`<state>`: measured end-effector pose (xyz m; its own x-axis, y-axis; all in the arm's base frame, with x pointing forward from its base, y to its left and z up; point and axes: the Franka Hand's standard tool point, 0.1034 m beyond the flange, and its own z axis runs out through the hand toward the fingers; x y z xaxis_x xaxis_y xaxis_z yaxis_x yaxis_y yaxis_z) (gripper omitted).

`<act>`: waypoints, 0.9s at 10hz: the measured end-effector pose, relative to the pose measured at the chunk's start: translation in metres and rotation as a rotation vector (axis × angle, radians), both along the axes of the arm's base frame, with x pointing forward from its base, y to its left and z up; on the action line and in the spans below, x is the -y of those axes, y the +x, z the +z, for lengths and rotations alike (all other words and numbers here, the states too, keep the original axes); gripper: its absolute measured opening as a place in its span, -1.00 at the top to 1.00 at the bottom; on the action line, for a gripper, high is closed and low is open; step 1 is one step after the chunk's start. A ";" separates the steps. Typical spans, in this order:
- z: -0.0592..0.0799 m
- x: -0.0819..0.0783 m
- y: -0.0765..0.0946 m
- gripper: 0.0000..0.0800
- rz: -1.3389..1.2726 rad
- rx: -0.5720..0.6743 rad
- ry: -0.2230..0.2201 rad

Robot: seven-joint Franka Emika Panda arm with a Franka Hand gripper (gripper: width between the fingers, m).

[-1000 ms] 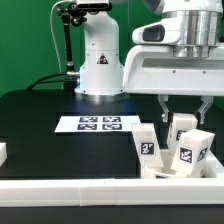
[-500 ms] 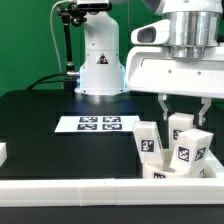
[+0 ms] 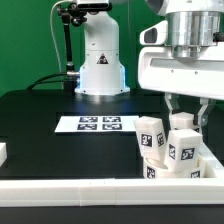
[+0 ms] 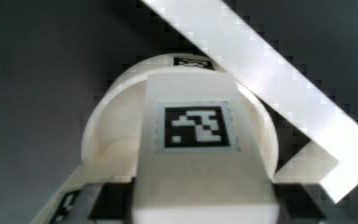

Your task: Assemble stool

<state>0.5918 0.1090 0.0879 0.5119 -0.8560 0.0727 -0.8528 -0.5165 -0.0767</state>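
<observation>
Three white plastic tagged leg blocks upright on round white disc seat (image 3: 170,170) at exterior view's right: front-left block (image 3: 152,137), middle block (image 3: 183,143), rear block (image 3: 183,122). Two-finger gripper (image 3: 186,108) is closed around rear block. Marker board (image 3: 98,124) beside. White rail (image 3: 70,186) fronts cluster.

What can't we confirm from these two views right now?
- Round white plastic stool seat: exterior view, partly hidden behind the white tagged leg blocks and the white front wall, so socket seating cannot be told.
- Wrist view: blurred close-up of a tagged leg block; fingers cut off at the edge.
</observation>
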 end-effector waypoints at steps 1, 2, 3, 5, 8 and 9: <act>0.000 -0.002 0.000 0.15 -0.069 0.001 0.009; 0.000 -0.003 -0.001 0.15 -0.140 0.002 0.022; 0.000 -0.004 -0.001 0.15 -0.176 0.002 0.028; 0.000 -0.006 -0.001 0.15 -0.336 0.003 0.054; 0.000 -0.006 0.000 0.15 -0.467 0.004 0.089; -0.001 -0.007 0.000 0.15 -0.552 0.004 0.109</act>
<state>0.5919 0.1163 0.0874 -0.0140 -0.9994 -0.0306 -0.9940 0.0172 -0.1082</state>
